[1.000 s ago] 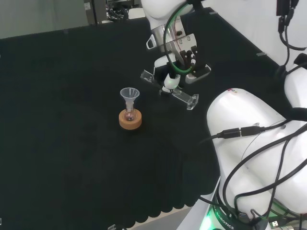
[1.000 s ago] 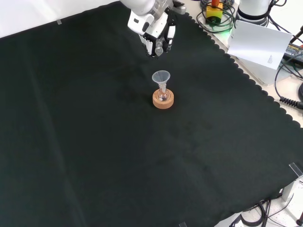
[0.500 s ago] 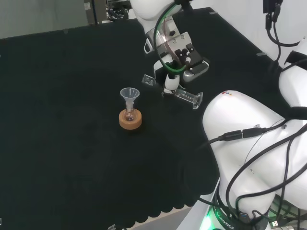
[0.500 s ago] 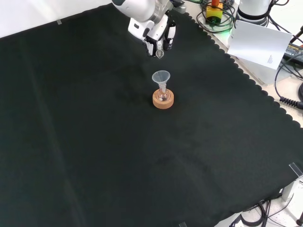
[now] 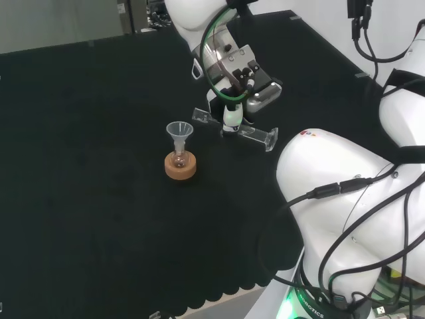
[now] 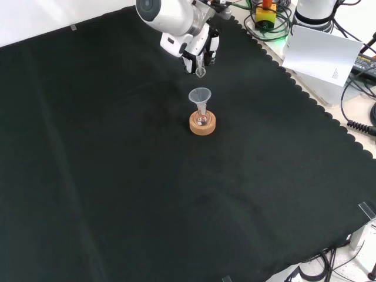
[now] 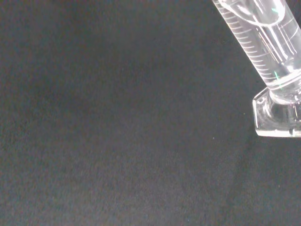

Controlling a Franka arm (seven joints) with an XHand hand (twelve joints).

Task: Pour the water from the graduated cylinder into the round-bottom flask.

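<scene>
Clear cylinder (image 5: 234, 128), clamped in your hand (image 5: 234, 100), lies nearly level beside the funnel (image 5: 179, 132); its mouth may miss and spill.

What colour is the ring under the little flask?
Light brown, like cork. The ring shows best in the front view.

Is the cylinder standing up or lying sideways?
Sideways. In the head view the cylinder lies nearly level in the hand, above the cloth, its mouth toward the funnel and its foot pointing away.
</scene>
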